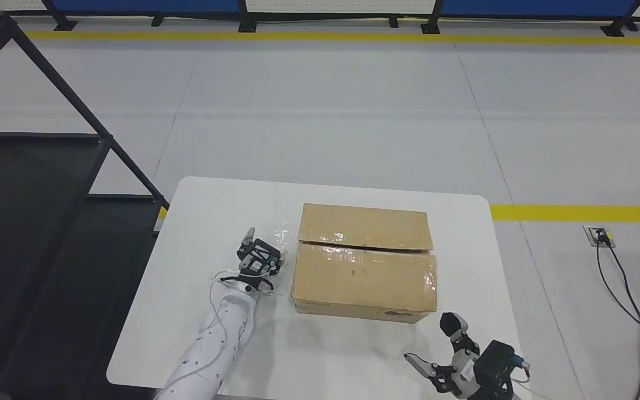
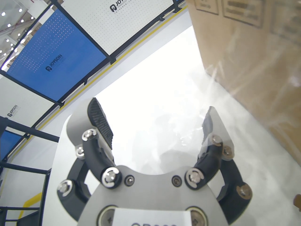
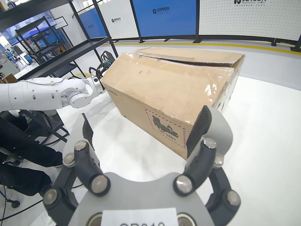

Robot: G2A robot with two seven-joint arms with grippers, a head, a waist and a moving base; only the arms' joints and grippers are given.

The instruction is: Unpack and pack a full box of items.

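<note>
**Box shut, both grippers spread**

Brown cardboard box (image 1: pixel 365 260) sits mid white table (image 1: pixel 200 300), flaps down under clear tape. Left gripper (image 2: pixel 152 109) spread wide, just beside the box's left side. Right gripper (image 3: pixel 145 116) spread wide, near its front right corner.

So the white table (image 1: pixel 360 345) sits on a pale grey floor (image 1: pixel 330 120), with a black metal shelving rack (image 1: pixel 50 230) right off its left edge. Past the table's far edge a yellow line (image 1: pixel 330 36) runs across the floor in front of a row of blue panels (image 3: pixel 164 10) and white pegboard panels (image 3: pixel 249 8) on black feet. Off the right edge there's another yellow stripe (image 1: pixel 565 212), plus a floor outlet (image 1: pixel 598 236) with a black cable (image 1: pixel 610 275) trailing toward the near side.
</note>
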